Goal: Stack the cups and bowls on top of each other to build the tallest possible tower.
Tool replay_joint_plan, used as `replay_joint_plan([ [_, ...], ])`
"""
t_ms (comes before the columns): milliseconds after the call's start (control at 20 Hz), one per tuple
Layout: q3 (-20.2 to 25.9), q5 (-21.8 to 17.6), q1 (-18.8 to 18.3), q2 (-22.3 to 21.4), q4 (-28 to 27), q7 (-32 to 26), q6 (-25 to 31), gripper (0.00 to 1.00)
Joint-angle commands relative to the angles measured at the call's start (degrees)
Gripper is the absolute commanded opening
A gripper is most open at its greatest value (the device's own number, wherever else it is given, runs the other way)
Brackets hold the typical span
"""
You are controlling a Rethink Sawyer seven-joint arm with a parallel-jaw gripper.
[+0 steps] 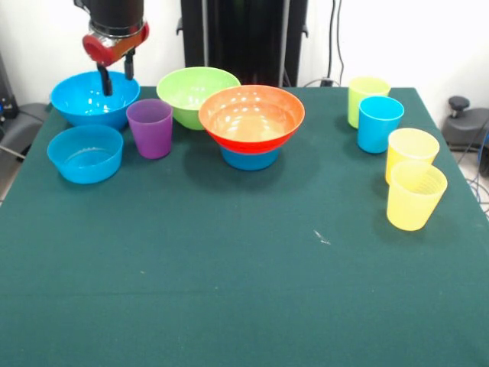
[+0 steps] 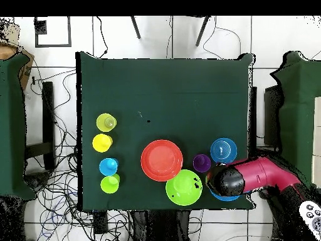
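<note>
Hovering over large blue bowl (image 1: 93, 98) at worktop (image 1: 229, 290) corner: end effector (image 1: 115, 74), fingers apart, empty. Tower so far: orange bowl (image 1: 251, 116) atop small blue bowl (image 1: 250, 159). Purple cup (image 1: 150, 128) stands beside, unstacked. Next, likely: descend, grip a rim.
</note>
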Motion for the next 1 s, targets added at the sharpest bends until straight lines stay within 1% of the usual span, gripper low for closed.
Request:
replay_joint_plan([
  [50, -0.3, 0.3, 0.6, 1.4, 2.9, 0.6, -7.3, 1.0],
  [400, -0.3, -0.3, 0.9, 1.1, 2.3, -0.4, -9.5, 1.0],
  [550, -1.0, -0.9, 1.9, 1.5, 2.0, 0.8, -10.2, 1.0],
  [700, -1.5, -0.6, 1.9, 1.2, 2.4, 1.2, -10.0, 1.0],
  [850, -2.5, -1.7, 2.3, 1.9, 2.1, 2.3, -10.8, 1.0],
  [1000, -3.1, -1.7, 2.7, 2.6, 1.9, 3.0, -10.9, 1.0],
])
